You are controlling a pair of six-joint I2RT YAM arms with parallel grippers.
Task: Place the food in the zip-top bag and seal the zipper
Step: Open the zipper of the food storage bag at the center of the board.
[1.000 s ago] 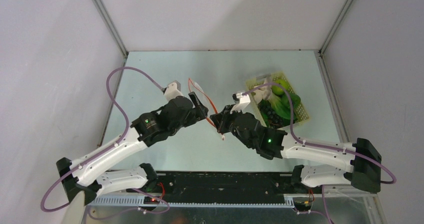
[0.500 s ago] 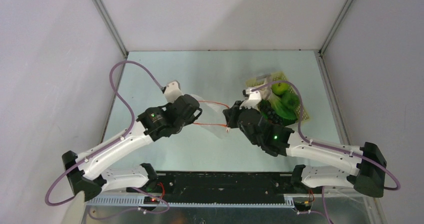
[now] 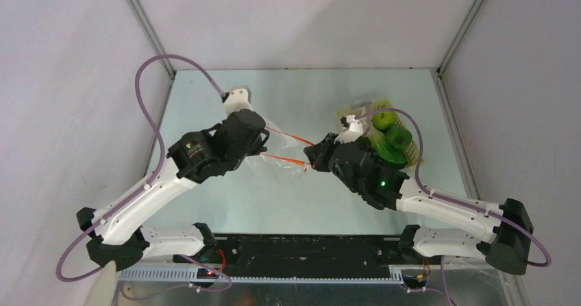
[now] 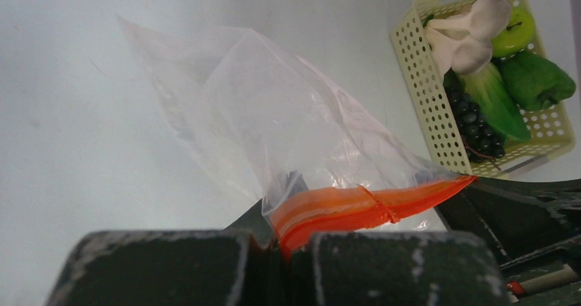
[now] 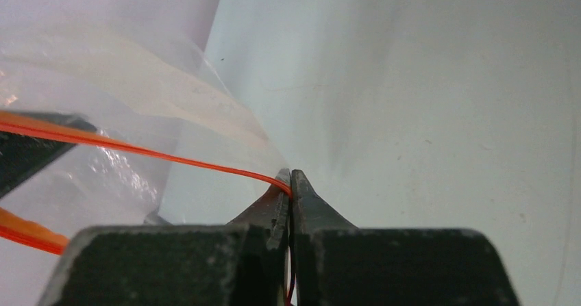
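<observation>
- The left gripper (image 4: 284, 241) is pressed together on the orange-red zipper (image 4: 370, 203). In its wrist view the strip is bunched between the two fingers.
- The right gripper (image 5: 289, 183) is likewise clamped tight, pinching a thin run of the zipper (image 5: 137, 148) right at its fingertips.
- From above, the left gripper (image 3: 264, 138) and the right gripper (image 3: 312, 159) face each other near the middle of the table (image 3: 301, 94). The clear zip-top bag (image 3: 277, 172) is held between them, sagging toward the near side.
- Two orange lines of the zipper (image 3: 291, 139) run apart from each other between the grippers, so I judge the mouth to be parted rather than sealed. I cannot make out the white slider tab.
- In the left wrist view the zip-top bag (image 4: 274, 114) is crinkled and see-through, with nothing inside it.
- All the food sits in the pale yellow perforated basket (image 4: 425, 66), off to the right and well apart from the bag:
  - the green apple (image 4: 514, 35)
  - the white mushrooms (image 4: 473, 32)
  - the bok choy (image 4: 490, 97)
  - the dark grapes (image 4: 473, 124)
  - the green pepper (image 4: 538, 80)
- The overhead view agrees, showing the green apple (image 3: 384, 120) and green pepper (image 3: 397, 138) inside the basket (image 3: 375, 103) just behind the right arm.
- Progress, as I read it, is early. The bag is gripped and its mouth opened, but no item is loaded.
- What is left is almost the whole job: moving each of the five items into the bag, then running the zipper closed.
- Both grippers are occupied with the bag, so one would need to let go before any food can be fetched.
</observation>
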